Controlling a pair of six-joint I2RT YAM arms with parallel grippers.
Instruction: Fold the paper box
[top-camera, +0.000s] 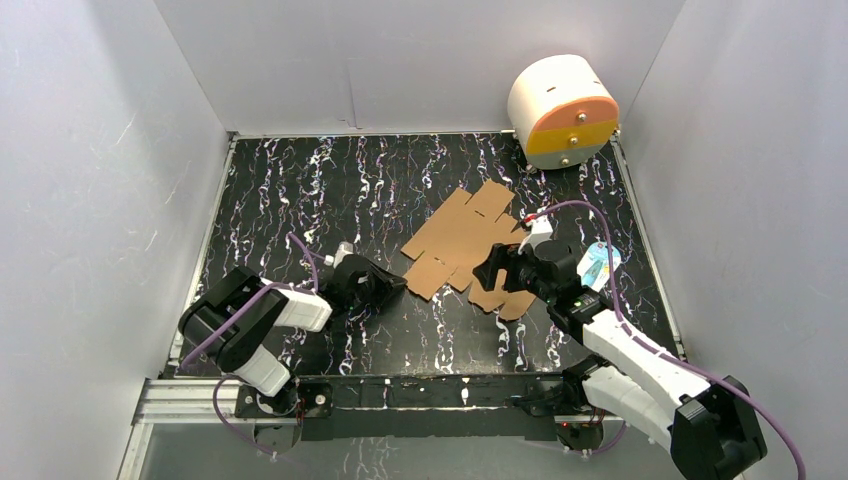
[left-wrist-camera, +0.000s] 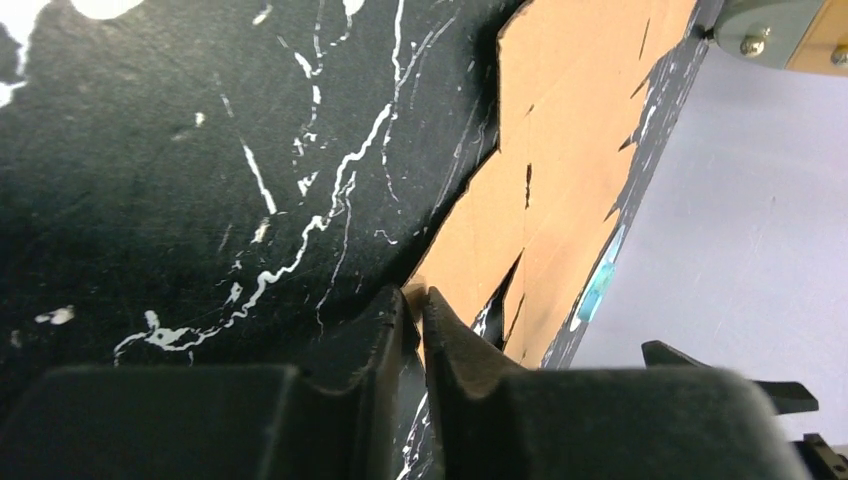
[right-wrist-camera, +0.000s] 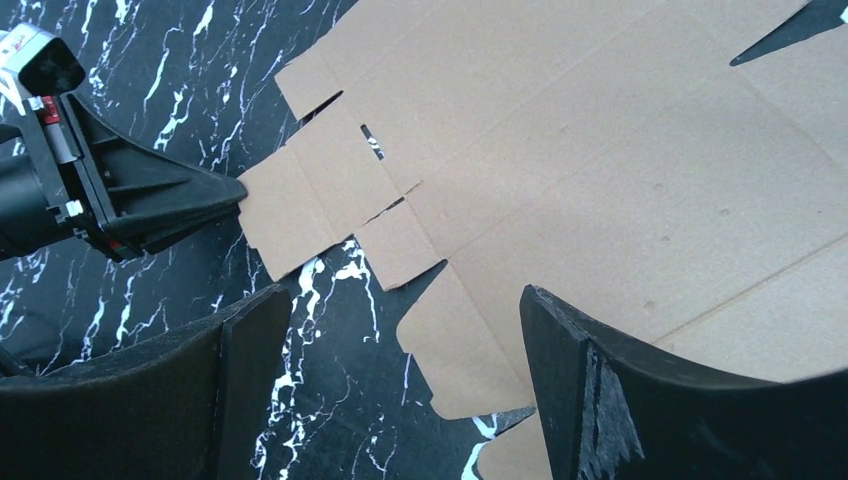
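Paper box (top-camera: 468, 240), an unfolded brown cardboard sheet, lies flat on the bench (top-camera: 300, 190). It stretches away from the left gripper (top-camera: 395, 283) toward the far right. The left gripper is the nearer one to the corner flap. Its jaws are narrow and pinch that flap's edge, level with the bench surface. The right gripper (top-camera: 505, 270) hovers over the sheet's opposite side, jaws spread wide and holding nothing. Ahead of the left gripper the flap's crease runs across its line of reach, so I judge a lift would hinge the flap toward the right gripper. Open bench lies behind and beside the left gripper. The white cylinder (top-camera: 562, 110) stands well beyond both.
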